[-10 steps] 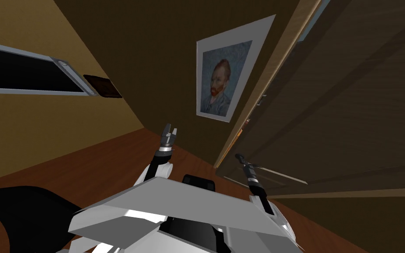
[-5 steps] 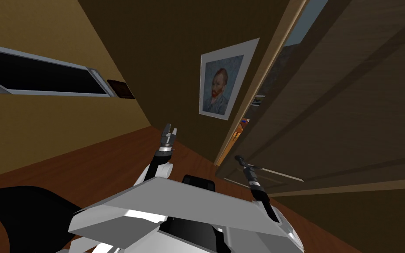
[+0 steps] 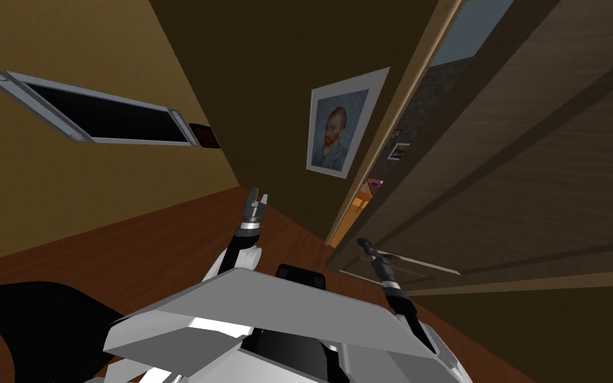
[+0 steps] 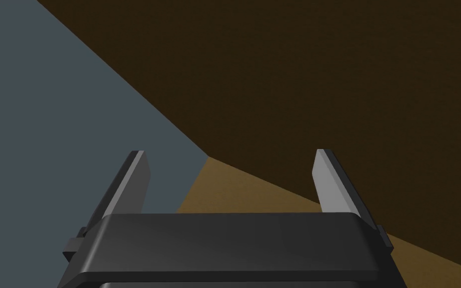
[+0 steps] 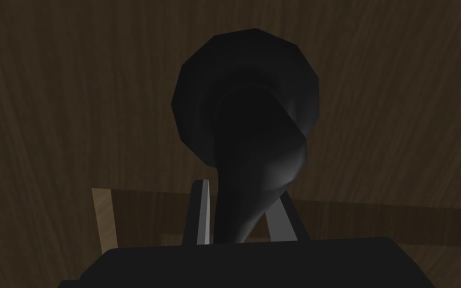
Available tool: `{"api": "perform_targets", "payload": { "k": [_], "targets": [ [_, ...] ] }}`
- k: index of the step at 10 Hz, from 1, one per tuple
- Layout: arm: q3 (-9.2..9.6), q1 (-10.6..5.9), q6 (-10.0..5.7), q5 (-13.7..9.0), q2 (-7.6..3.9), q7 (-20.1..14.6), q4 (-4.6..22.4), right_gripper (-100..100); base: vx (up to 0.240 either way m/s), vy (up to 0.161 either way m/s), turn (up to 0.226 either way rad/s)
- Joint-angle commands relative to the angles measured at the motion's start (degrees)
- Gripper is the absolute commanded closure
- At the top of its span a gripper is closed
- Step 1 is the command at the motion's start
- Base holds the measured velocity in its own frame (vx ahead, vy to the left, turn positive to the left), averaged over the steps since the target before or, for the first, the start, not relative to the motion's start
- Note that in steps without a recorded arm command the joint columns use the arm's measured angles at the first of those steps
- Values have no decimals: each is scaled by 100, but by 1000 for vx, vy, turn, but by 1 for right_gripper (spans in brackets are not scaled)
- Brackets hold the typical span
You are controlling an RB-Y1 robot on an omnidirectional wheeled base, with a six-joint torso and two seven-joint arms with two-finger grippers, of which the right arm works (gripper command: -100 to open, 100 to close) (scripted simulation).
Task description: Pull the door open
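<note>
Hallway: door [image 3: 531, 166] ajar; right gripper [image 5: 242, 192] clamps black handle [image 5: 247, 100] at its narrow end, may slip off mid-pull; left gripper [image 4: 230, 152] open.

head: high, rolled, looking steeply down and forward over the reddish-brown wood floor [image 3: 165, 253] | left wrist: faces a plain dark brown wall [image 4: 324, 75], well apart | right wrist: very near the dark brown wooden door [image 5: 399, 100], black round-based lever handle [image 5: 247, 115] close ahead | shared: head and right wrist, that door

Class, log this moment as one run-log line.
right pincer: shut on dark door handle | left pincer: open, empty | wooden door: ajar, not yet wide open
</note>
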Motion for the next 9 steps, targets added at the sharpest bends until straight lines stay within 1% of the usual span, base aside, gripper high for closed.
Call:
{"api": "perform_targets", "payload": {
  "k": [1, 2, 3, 4, 6, 7, 8, 9],
  "targets": [
    [53, 84, -181, 24, -67, -76, 36, 100, -224, -81, 133],
    [83, 141, -291, 36, -123, -132, 53, 100, -237, -79, 161],
    [74, 84, -210, 30, -92, -103, 79, 100, -108, -32, 34],
    [109, 144, -352, 46, -135, -163, 141, 100, -148, -55, 170],
    [131, 196, -506, 58, -193, -214, 201, 100, -227, -83, 176],
    [149, 240, -636, 67, -241, -257, 252, 100, -232, -60, 252],
    [155, 254, -680, 70, -258, -272, 269, 100, -226, -74, 133],
    [172, 296, -805, 80, -305, -313, 317, 100, -245, -94, 197]
  ]
}}
